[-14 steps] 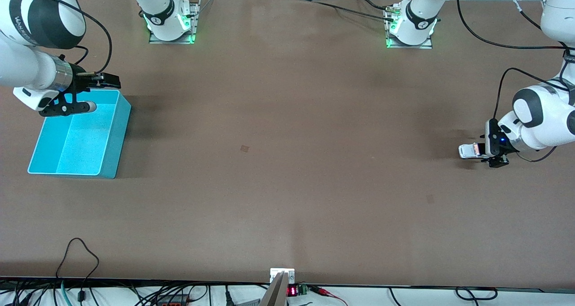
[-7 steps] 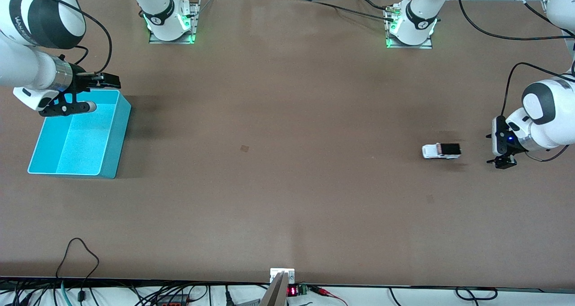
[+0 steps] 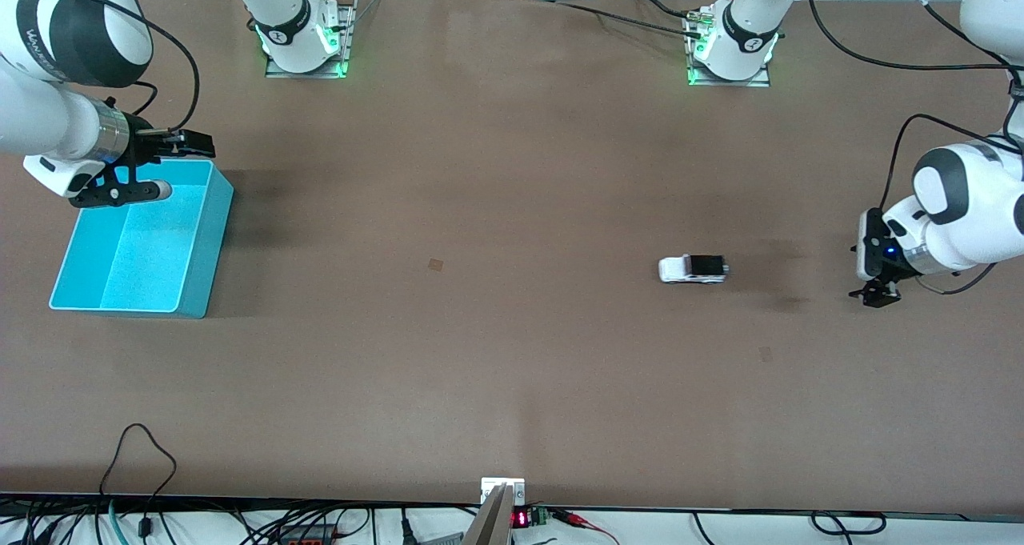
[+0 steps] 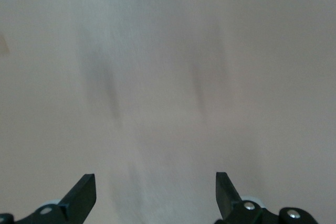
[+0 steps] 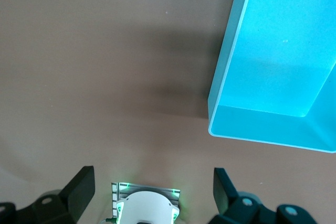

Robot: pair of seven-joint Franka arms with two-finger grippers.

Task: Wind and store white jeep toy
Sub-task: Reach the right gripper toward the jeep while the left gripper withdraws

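One white jeep toy (image 3: 693, 269) on the table (image 3: 512, 369), one turquoise bin (image 3: 144, 245), two grippers with jaws open.

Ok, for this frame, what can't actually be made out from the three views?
- White jeep toy: seen only in the front view, too small to show any winding part; absent from both wrist views.
- Turquoise bin: the corner under the right gripper is covered by that arm in the front view; the right wrist view cuts the bin at its edge.
- Left gripper: left wrist view shows only blurred table.
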